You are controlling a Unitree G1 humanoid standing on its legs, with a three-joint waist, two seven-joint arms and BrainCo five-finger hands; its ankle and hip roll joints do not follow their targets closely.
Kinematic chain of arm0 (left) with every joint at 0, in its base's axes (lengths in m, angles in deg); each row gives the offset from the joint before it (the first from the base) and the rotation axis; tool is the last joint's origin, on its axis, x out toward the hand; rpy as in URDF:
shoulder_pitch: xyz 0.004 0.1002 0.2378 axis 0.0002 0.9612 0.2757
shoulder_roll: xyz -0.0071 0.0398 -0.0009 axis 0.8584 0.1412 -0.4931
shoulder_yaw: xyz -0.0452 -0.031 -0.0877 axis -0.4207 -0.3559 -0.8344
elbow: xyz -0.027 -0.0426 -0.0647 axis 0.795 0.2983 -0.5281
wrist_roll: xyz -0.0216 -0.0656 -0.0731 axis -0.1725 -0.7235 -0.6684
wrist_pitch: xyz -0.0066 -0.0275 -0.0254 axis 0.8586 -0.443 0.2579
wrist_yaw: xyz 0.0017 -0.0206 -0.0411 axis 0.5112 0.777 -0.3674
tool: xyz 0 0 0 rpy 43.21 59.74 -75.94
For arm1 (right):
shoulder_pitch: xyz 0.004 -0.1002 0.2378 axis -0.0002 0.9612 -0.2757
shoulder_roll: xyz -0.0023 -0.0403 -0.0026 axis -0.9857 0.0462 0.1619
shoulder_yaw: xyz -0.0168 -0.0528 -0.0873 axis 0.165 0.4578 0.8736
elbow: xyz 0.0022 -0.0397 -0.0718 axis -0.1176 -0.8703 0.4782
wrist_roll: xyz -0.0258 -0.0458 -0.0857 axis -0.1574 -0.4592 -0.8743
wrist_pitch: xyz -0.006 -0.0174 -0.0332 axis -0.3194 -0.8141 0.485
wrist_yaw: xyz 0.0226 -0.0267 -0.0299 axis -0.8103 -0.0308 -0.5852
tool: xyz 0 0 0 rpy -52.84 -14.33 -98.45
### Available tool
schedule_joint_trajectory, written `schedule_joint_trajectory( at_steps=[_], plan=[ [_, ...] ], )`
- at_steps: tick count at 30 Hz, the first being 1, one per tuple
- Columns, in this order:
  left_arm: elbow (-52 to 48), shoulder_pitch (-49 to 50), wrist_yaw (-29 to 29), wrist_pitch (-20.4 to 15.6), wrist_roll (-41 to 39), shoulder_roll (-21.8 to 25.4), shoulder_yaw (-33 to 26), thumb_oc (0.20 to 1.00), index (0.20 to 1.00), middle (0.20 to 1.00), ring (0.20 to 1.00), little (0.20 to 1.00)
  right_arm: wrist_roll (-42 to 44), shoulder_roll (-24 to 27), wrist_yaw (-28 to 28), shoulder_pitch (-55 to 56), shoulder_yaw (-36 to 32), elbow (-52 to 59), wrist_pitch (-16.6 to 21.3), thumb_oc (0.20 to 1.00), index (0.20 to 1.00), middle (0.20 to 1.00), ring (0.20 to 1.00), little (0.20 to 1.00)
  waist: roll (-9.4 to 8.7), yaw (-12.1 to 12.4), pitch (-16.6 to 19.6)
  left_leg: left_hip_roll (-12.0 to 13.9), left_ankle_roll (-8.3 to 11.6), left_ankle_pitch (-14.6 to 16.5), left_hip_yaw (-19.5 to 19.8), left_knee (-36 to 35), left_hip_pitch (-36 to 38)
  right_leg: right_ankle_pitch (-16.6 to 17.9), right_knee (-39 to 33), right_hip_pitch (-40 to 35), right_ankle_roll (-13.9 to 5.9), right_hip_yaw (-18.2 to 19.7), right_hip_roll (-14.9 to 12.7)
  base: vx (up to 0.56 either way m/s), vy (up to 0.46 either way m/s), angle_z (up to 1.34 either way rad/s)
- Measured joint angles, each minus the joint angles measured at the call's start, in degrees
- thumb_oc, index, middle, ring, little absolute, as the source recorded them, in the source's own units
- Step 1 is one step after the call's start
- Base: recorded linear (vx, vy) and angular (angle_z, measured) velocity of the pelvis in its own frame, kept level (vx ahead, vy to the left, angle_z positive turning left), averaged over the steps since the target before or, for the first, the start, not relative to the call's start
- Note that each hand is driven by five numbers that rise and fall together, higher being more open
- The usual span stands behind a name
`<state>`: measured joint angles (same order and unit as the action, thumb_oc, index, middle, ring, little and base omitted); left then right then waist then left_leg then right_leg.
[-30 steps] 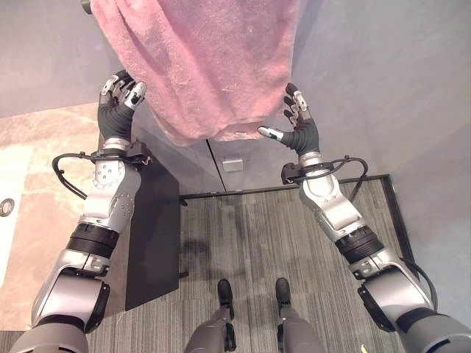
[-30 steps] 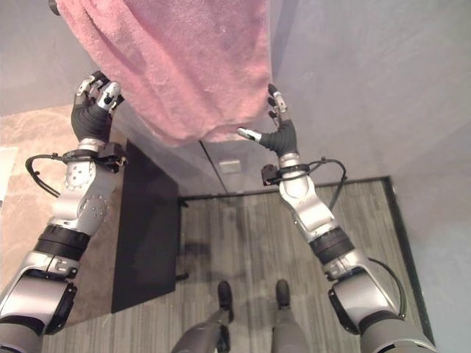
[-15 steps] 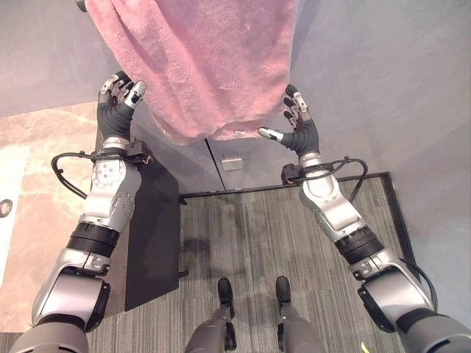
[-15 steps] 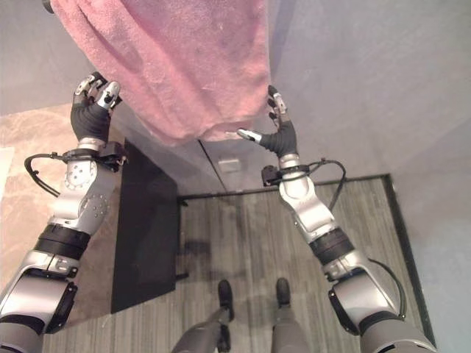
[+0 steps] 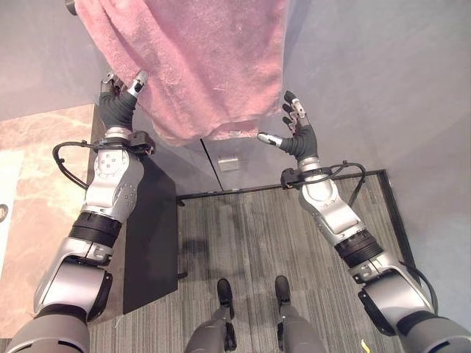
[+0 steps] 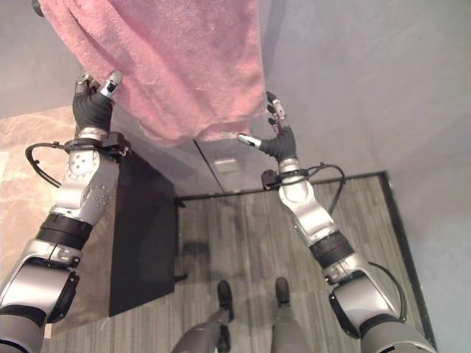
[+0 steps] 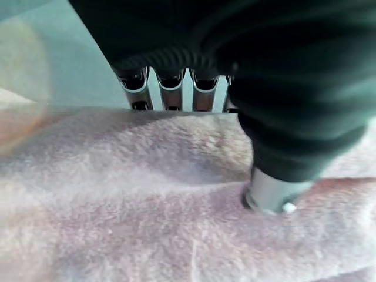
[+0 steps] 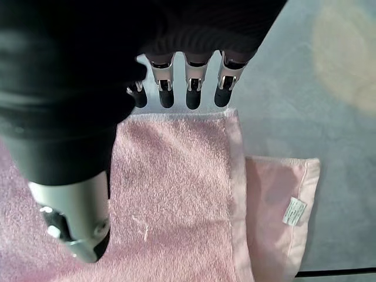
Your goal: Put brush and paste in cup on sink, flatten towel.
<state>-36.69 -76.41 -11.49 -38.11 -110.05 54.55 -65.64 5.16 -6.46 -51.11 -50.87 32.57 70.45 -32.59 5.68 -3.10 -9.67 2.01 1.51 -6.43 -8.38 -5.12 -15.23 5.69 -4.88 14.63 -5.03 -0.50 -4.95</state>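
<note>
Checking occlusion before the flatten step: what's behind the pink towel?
Grey wall shows around the pink towel. A second towel layer with a white tag hangs behind the front one. Left hand fingers go under its edge; the hanging point is covered.

A pink terry towel [image 5: 191, 66] hangs down a grey wall, its nap fluffy and its lower hem uneven, sagging lowest near the middle. It hangs in two layers: a second layer with a small white label shows past the front layer's hemmed lower edge. The left fingers [image 7: 170, 88] lie behind the towel's left edge with the thumb pressed on its front. The right fingers [image 8: 194, 88] stand straight at its lower right edge, the thumb under the hem.
</note>
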Motion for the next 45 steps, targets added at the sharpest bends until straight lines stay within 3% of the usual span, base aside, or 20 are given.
schedule_joint_trajectory(
  at_steps=[8,17,25,34,35,43,45],
  plan=[
    [-0.1,0.1,0.0,0.0,0.6,0.0,0.0,0.555,0.555,0.555,0.555,0.555,0.0,0.1,0.0,0.0,0.0,0.0,0.0,1.0,1.0,1.0,1.0,1.0,-0.01,-0.8,0.0,0.2,0.0,0.0,0.0,0.0,0.0,0.2,0.0,0.0,0.12,0.0,0.2,0.0,-0.001,-0.01],
    [-0.1,0.1,0.2,0.0,0.7,0.0,-0.1,0.529,0.529,0.529,0.529,0.529,-0.1,2.3,-0.1,-1.9,0.3,-0.8,-1.3,1.0,1.0,1.0,1.0,1.0,-0.02,0.1,0.0,0.2,0.0,0.0,0.3,0.0,0.0,0.3,0.0,-0.2,0.11,-0.3,0.2,-0.01,-0.001,0.01],
    [-0.1,0.0,0.3,0.0,0.7,0.1,0.0,0.517,0.517,0.517,0.517,0.517,0.0,6.1,0.0,-10.6,1.9,-6.9,-2.4,1.0,1.0,1.0,1.0,1.0,-0.04,0.9,0.0,0.1,-0.14,-0.2,1.9,0.0,-1.3,0.2,0.0,0.4,0.12,-1.6,0.2,-0.03,0.007,0.09],
    [-0.1,-1.7,0.6,0.0,0.5,0.1,0.5,0.498,0.498,0.498,0.498,0.498,2.6,6.3,-0.8,-14.4,5.2,-9.2,-3.4,1.0,1.0,1.0,1.0,1.0,-0.31,1.3,0.2,0.1,-0.14,-0.3,2.2,0.0,-2.3,0.2,0.0,1.2,0.12,-1.8,0.3,0.0,0.005,0.02],
    [-0.1,-1.7,0.6,0.0,0.5,0.1,0.5,0.495,0.495,0.495,0.495,0.495,2.8,6.3,-1.0,-14.4,5.2,-9.3,-3.4,0.896,0.896,0.896,0.896,0.896,-0.31,1.3,0.2,0.1,-0.14,-0.3,2.2,0.0,-2.3,0.2,0.0,1.2,0.12,-1.8,0.3,0.0,0.0,0.0],
    [-0.2,-1.6,0.6,0.0,0.6,0.1,0.5,0.479,0.479,0.479,0.479,0.479,3.3,6.3,-1.3,-14.5,5.6,-9.2,-3.5,0.598,0.598,0.598,0.598,0.598,-0.39,1.3,0.1,0.1,-0.14,-0.3,2.2,0.0,-2.3,0.2,0.0,1.2,0.11,-1.8,0.3,0.0,0.0,0.0],
    [-0.3,-1.4,0.6,0.0,0.6,0.1,0.5,0.47,0.47,0.47,0.47,0.47,2.7,6.3,-1.2,-14.5,5.4,-8.8,-3.6,0.479,0.479,0.479,0.479,0.479,-0.41,1.3,0.1,0.1,-0.14,-0.3,2.1,0.0,-2.2,0.2,0.0,1.2,0.11,-1.7,0.3,0.0,0.0,0.0]
  ],
)
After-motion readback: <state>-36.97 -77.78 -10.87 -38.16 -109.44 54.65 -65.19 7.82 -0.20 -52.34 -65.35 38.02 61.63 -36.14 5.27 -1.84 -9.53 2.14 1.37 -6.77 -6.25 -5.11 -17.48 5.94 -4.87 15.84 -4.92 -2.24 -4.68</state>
